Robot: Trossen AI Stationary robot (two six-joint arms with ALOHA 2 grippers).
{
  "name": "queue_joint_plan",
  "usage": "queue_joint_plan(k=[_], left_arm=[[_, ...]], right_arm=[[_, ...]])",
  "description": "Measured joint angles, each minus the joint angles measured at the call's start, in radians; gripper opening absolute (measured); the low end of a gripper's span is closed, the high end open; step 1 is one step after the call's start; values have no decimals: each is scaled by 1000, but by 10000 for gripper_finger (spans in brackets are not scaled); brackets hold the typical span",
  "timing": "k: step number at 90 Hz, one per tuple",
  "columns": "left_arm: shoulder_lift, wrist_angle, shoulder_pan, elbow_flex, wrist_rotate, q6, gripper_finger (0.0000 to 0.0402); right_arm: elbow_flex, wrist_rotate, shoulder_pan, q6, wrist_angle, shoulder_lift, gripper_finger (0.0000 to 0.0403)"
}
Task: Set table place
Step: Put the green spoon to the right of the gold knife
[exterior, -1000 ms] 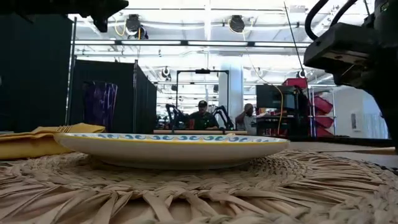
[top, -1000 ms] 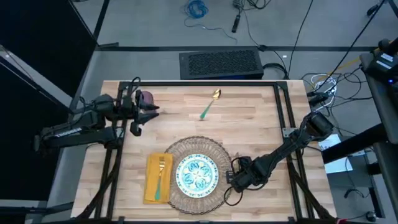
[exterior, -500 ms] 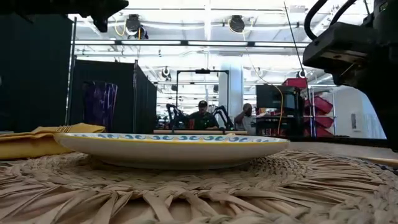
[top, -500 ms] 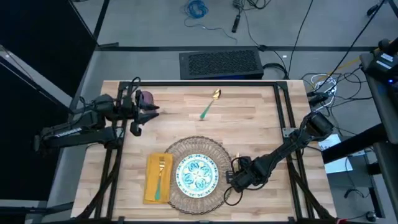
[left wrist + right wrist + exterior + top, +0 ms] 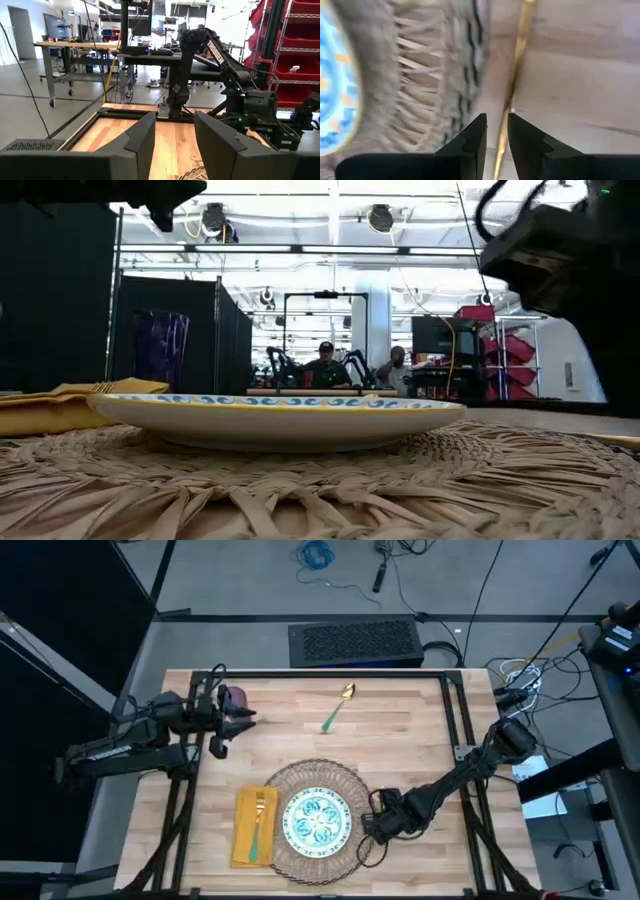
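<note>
- Your right gripper (image 5: 368, 830) sits low at the near right of the worktop (image 5: 400, 740), just beside the right edge of the wicker mat (image 5: 350, 785).
- In the right wrist view its fingers (image 5: 470, 142) stand a narrow gap apart, nearly closed, and nothing is clamped between them. A thin gold piece of cutlery (image 5: 516, 60) lies on the planks just beyond the fingertips, beside the mat's rim (image 5: 425, 80); you cannot tell from these views which utensil it is.
- The white plate with the teal pattern (image 5: 316, 821) lies centred on the mat, in the near middle of the worktop.
- The yellow napkin (image 5: 243, 830) lies just left of the plate, overlapping the mat's left edge, and the gold fork (image 5: 257, 825) lies on it with its teal handle pointing to the near side.
- The spoon (image 5: 337, 707) lies alone at the far middle of the worktop, well apart from the mat, with its gold bowl toward the far edge and its teal handle angled near-left.
- Your left gripper (image 5: 243, 716) waits at the far left of the worktop, beside the purple cup (image 5: 236, 697). The left wrist view shows its fingers (image 5: 145, 137) spread apart and empty.
- In the low view the plate's rim (image 5: 280, 405) and the napkin (image 5: 60, 410) rest on the mat (image 5: 320, 490), and people sit at a bench far behind in the room.
</note>
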State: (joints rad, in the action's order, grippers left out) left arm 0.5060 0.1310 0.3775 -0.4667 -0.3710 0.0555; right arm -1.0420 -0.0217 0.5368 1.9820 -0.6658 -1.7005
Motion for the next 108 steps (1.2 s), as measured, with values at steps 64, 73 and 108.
queue_joint_plan(k=[64, 73, 108], left_arm=[[0, 20, 0, 0, 4, -16, 121], [0, 20, 0, 0, 5, -17, 121], [4, 96, 0, 0, 83, -35, 121]], right_arm=[[0, -14, -860, -1326, 478, 152, 63], [0, 35, -979, -1287, 581, 152, 55], [-127, 385, -1134, -1238, 625, -45, 69]])
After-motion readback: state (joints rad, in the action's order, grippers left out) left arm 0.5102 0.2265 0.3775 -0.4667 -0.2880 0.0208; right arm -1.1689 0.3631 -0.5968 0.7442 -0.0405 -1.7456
